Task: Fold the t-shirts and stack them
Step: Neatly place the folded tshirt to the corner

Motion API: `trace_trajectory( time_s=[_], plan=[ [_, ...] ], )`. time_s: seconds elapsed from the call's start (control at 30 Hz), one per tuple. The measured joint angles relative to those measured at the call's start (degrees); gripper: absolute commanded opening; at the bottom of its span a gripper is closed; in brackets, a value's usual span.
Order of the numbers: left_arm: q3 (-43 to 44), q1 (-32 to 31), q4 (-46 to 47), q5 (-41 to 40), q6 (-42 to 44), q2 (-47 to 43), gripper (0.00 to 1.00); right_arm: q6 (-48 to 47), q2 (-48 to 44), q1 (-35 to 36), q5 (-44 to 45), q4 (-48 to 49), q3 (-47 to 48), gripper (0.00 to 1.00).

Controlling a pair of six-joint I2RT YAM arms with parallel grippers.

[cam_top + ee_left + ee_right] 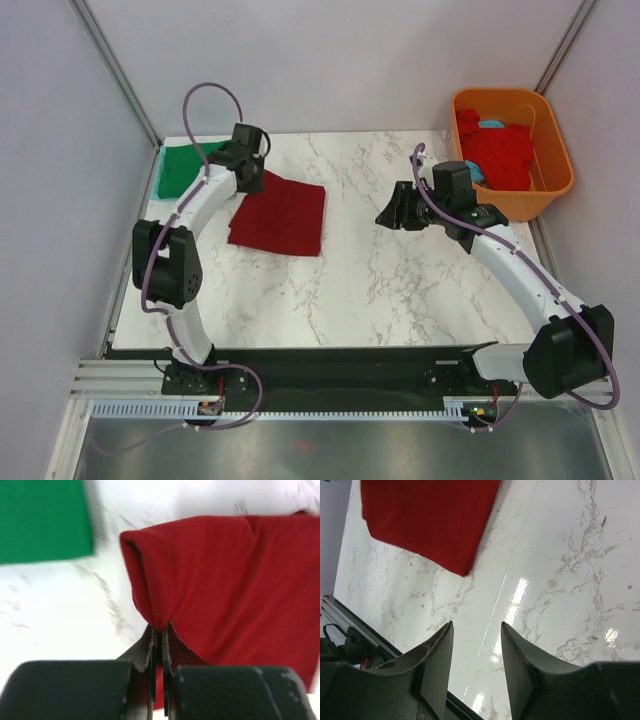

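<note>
Top external: white marble table (370, 290), pale grey walls (350, 60) around it. The left gripper (159, 632) is pinched tight on the maroon shirt (280, 215) edge, near the green shirt (180, 168) at the far-left corner. The right gripper (477, 625) is half-spread and empty over bare marble. The orange tub (520, 205) at far right holds red shirts (500, 155).

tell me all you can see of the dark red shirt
The dark maroon soft cloth t-shirt is folded into a rectangle, partly lifted off the white marbled table, left of centre. The left gripper is shut on its far left corner, holding it up. It lies apart from the bright green shirt.
</note>
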Motion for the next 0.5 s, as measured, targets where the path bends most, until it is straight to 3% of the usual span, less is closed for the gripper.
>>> trace_trajectory(
  time_s=[0.2,0.5],
  plan=[
    [10.8,5.1,0.3,-1.3,4.9,1.0,0.02,-0.1,1.0,0.0,0.0,0.4,0.0,0.51],
    [18.6,10.0,0.0,-2.2,11.5,6.2,0.02,-0.7,5.0,0.0,0.1,0.9,0.4,0.51]
  ],
)
